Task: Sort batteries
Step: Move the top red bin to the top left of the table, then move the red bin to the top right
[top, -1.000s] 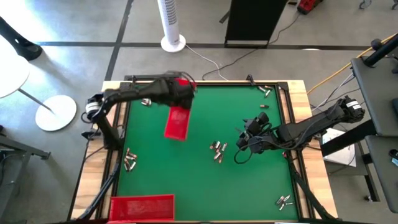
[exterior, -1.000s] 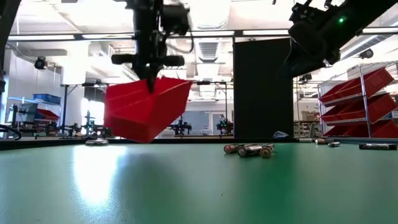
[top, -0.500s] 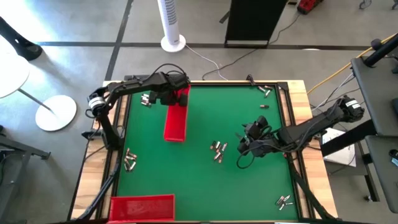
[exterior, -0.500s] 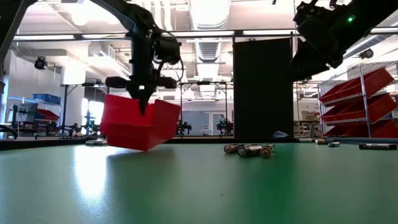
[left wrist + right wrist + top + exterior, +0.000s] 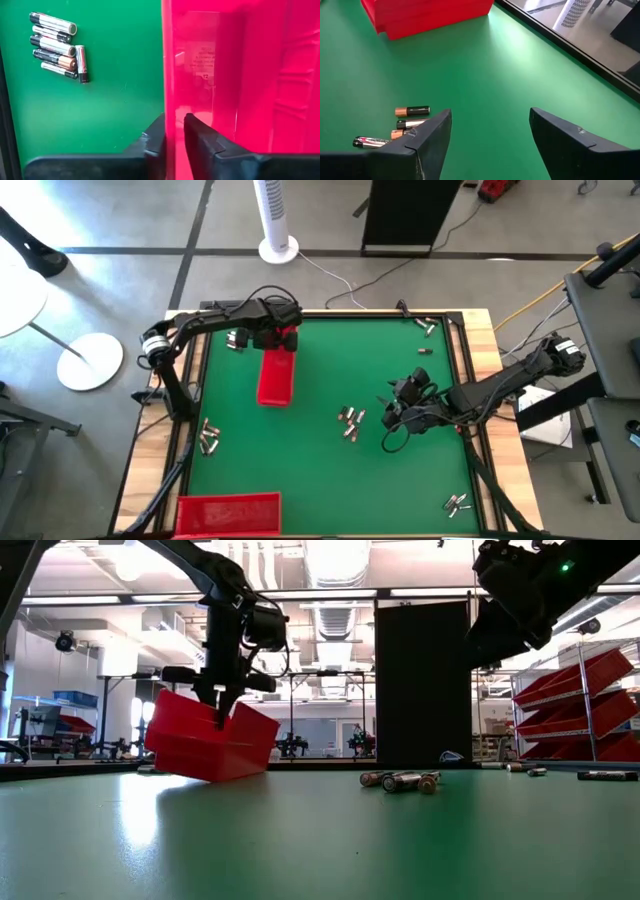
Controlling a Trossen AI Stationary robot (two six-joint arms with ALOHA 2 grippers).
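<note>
Lying flat at the near left edge of the green surface (image 5: 300, 470), a second red tray (image 5: 228, 512) is cut off. The batteries (image 5: 349, 421) are clustered mid-surface, others scattered. The right tool (image 5: 393, 408), spread and empty, is held above them. The left tool (image 5: 281, 335) is seen pinching a tilted red tray's (image 5: 275, 378) wall; its contents are hidden.

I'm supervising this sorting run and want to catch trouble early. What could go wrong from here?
The left end effector pinches only one thin wall of the red tray, which sits tilted in the low view; it could slip or drop unevenly. The right end effector, open above the mat, could scatter the batteries beside it.
</note>
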